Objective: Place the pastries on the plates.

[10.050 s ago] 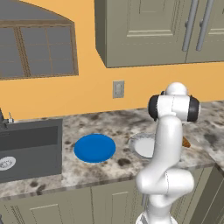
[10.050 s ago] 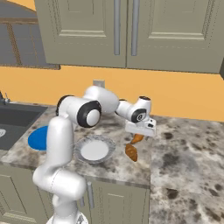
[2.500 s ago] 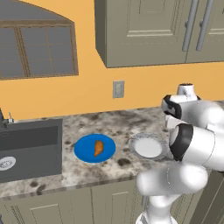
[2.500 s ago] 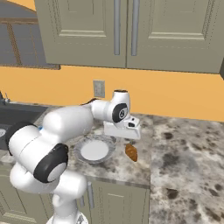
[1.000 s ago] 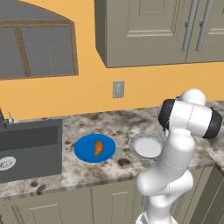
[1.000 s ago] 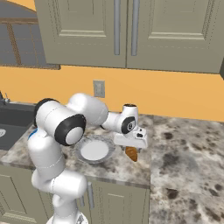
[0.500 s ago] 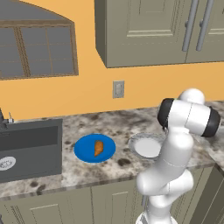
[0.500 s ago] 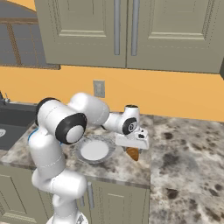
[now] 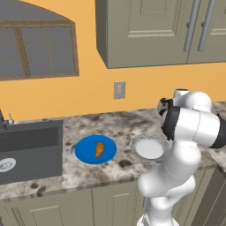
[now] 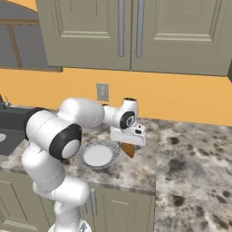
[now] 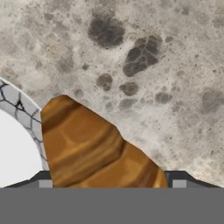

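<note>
One golden-brown pastry (image 9: 99,148) lies on the blue plate (image 9: 84,152) left of the arm. The second pastry (image 10: 129,150) hangs just under my gripper (image 10: 128,141), right beside the white plate with the grey patterned rim (image 10: 98,156). In the hand view this pastry (image 11: 87,148) spans the gap between my dark fingertips (image 11: 44,180), and its left end overlaps the plate's patterned rim (image 11: 22,109). My gripper (image 11: 109,183) is shut on it. The white plate (image 9: 150,148) holds nothing. In the left base view my own arm hides the gripper.
A dark sink (image 9: 26,145) is set into the counter at the far left. A wall outlet (image 9: 119,89) sits on the orange wall behind, with cabinets above. The speckled stone counter (image 10: 190,158) runs on to the right of the gripper.
My hand has shifted a little left and up toward the white plate, and the pastry under it has moved along with it. The plates and the other pastry stayed put.
</note>
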